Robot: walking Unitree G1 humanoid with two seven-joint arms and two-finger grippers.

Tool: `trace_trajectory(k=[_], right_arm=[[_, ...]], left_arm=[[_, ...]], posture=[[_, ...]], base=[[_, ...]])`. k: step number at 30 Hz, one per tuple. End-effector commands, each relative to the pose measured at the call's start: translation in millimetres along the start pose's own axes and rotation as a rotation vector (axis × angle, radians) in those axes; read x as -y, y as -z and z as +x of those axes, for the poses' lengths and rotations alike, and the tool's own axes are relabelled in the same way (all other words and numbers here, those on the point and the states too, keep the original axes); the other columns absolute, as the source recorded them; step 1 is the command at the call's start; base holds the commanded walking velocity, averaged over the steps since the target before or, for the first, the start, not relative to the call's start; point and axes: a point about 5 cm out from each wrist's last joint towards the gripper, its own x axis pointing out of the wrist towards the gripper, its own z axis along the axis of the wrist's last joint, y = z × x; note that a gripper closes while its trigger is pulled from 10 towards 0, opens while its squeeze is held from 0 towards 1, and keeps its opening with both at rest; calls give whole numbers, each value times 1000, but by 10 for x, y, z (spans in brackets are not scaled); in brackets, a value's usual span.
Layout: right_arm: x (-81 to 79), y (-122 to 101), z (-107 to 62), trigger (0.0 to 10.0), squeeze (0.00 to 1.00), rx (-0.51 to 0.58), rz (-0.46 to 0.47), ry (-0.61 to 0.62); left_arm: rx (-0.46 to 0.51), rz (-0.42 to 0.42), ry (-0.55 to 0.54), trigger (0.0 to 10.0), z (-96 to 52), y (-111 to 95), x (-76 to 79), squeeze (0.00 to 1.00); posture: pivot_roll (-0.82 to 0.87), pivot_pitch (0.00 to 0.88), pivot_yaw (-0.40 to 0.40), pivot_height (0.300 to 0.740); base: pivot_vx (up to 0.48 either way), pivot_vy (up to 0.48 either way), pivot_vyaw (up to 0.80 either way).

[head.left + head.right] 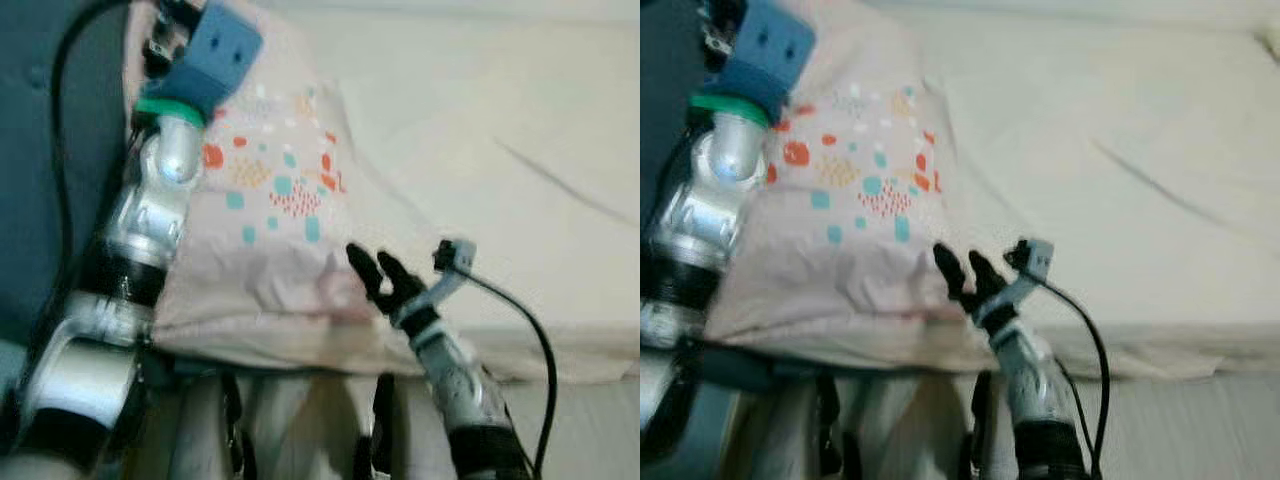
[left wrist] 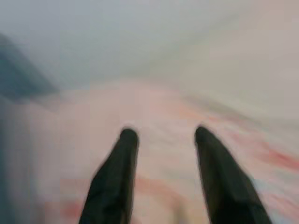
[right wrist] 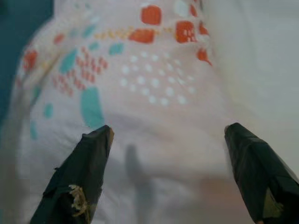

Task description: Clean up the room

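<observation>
A pale pink pillow (image 1: pixel 270 230) with orange and teal spots lies on the cream bed (image 1: pixel 520 150), at its left end against a teal headboard. My right gripper (image 1: pixel 375 270) is open at the pillow's near right corner, fingers pointing onto the fabric; its wrist view has the spotted pillow (image 3: pixel 140 93) between the spread fingers (image 3: pixel 84 168). My left arm reaches up along the pillow's left side, its blue wrist block (image 1: pixel 212 55) at the far edge. In the blurred left wrist view, the left gripper (image 2: pixel 163 135) is open over pink fabric (image 2: pixel 163 112).
The teal headboard (image 1: pixel 40 150) rises on the left with a black cable (image 1: pixel 60 120) looping over it. The cream sheet stretches right with a long crease (image 1: pixel 560 180). The mattress edge (image 1: pixel 560 350) runs along the near side. My legs (image 1: pixel 290 430) are below.
</observation>
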Motion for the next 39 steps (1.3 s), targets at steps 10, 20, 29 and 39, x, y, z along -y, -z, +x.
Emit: trace_trajectory(k=[10, 20, 29, 39], right_arm=[[315, -361, 5, 10000, 1000, 99, -278, 250], [91, -142, 447, 10000, 1000, -81, 284, -60], [192, 176, 396, 10000, 1000, -185, 395, 101], [239, 218, 418, 10000, 0, -305, 228, 188]], left_arm=[[-214, -265, 72, 10000, -497, 295, 227, 0], [-21, -305, 49, 10000, -390, -307, -60, 0], [-11, -297, 11, 10000, -382, -439, -198, 0], [-18, -274, 4, 10000, -372, -500, -218, 0]], posture=[[78, 234, 18, 575], [116, 251, 13, 575], [168, 271, 20, 575], [177, 268, 9, 575]], base=[[0, 0, 0], [0, 0, 0], [0, 0, 0], [0, 0, 0]])
